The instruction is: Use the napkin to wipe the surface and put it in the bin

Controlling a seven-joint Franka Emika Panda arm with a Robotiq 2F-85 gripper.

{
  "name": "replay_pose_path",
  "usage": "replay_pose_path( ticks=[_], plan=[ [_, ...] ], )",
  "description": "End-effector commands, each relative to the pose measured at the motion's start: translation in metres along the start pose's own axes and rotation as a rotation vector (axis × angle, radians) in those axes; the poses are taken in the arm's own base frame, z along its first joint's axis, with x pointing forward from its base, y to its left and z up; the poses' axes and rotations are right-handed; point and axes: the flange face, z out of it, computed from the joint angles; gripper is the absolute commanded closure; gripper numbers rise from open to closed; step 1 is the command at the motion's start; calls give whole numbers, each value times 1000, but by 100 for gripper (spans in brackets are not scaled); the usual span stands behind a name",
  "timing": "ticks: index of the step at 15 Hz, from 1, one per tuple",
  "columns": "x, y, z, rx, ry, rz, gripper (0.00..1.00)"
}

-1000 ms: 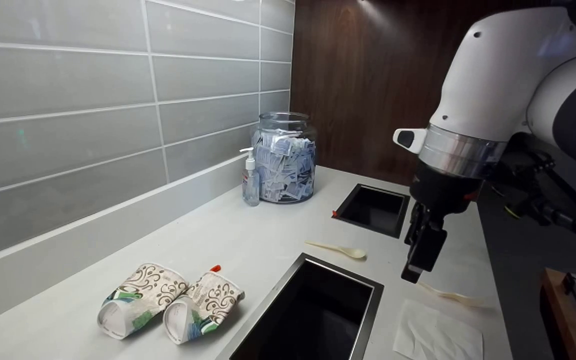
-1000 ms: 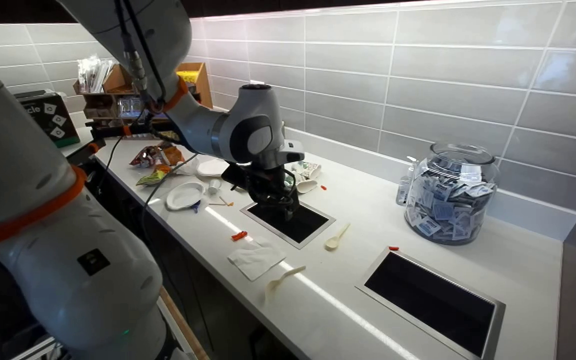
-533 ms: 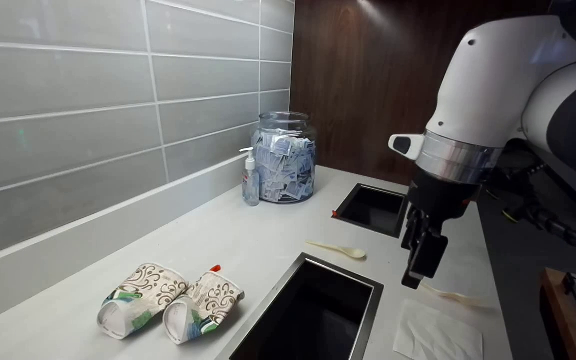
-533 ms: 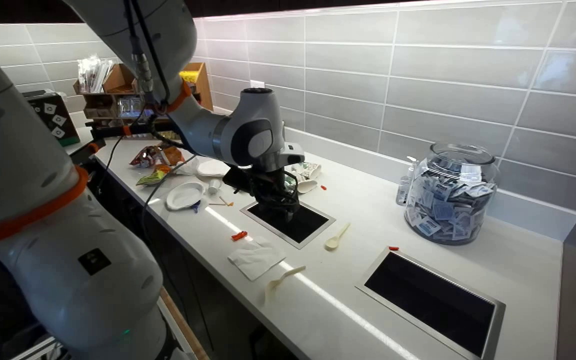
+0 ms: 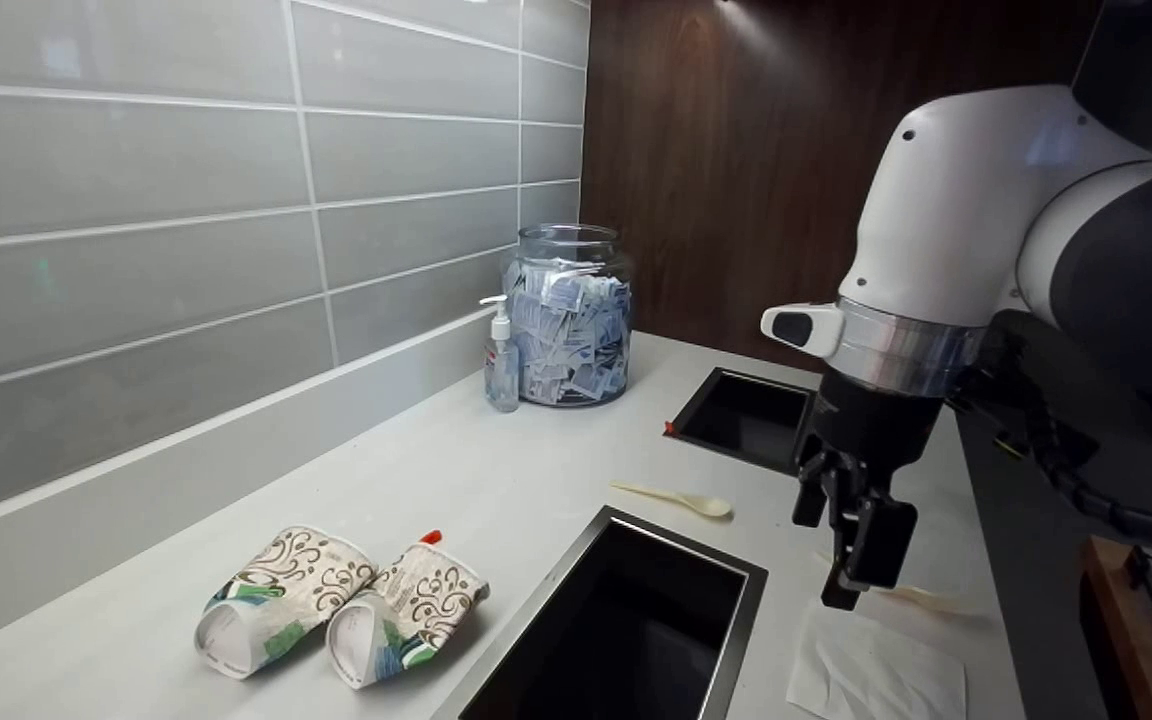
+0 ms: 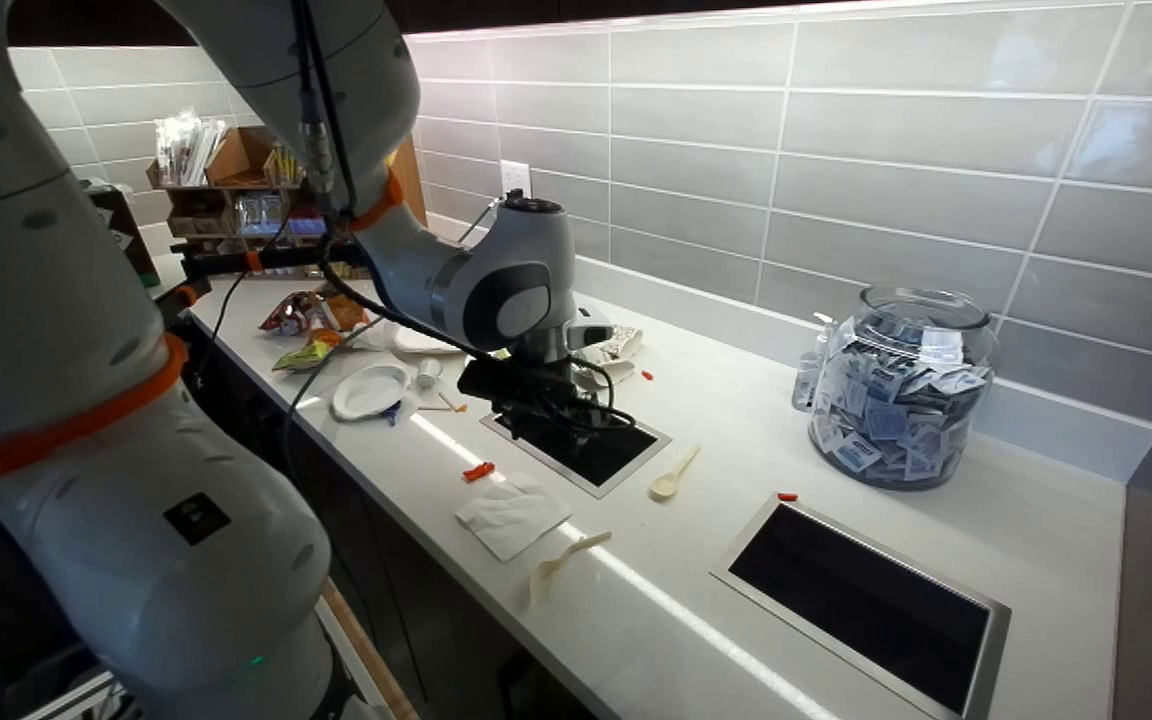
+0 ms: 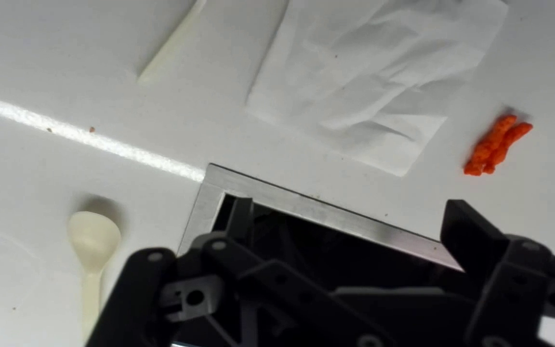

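A white creased napkin [image 5: 876,670] lies flat on the off-white countertop [image 5: 516,480]. It also shows in the other views [image 6: 513,517] [image 7: 369,82]. My gripper [image 5: 841,555] is open, with nothing between its fingers. In an exterior view it hangs low over a metal-rimmed dark opening [image 6: 630,464]. In the wrist view the fingers [image 7: 350,212] spread over that rim [image 7: 316,209], and the napkin lies beyond them. A similar opening [image 6: 991,650] lies farther along; it also shows in an exterior view [image 5: 736,454]. Which opening looks larger differs between views, so I cannot tell which is the bin.
Two pale plastic utensils lie beside the napkin: a spoon [image 7: 93,241] and another [image 6: 546,575]. Orange-red snack bits [image 7: 494,147] lie near it. Crushed paper cups [image 5: 286,600], a glass jar [image 5: 571,340], a pump bottle [image 5: 502,370] and a plate [image 6: 370,391] stand or lie around.
The gripper has come down a little and shifted slightly. Its fingers have stayed wide apart. The napkin, spoons and cups have not moved.
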Motion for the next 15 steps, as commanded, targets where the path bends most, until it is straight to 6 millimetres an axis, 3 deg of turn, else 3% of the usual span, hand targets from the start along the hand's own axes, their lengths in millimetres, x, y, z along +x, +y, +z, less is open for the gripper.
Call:
replay_pose_path(
  ticks=[1, 15],
  plan=[
    [0, 0, 18, 10, 5, -33, 0],
    [-15, -15, 68, 75, -96, -85, 0]
  ],
)
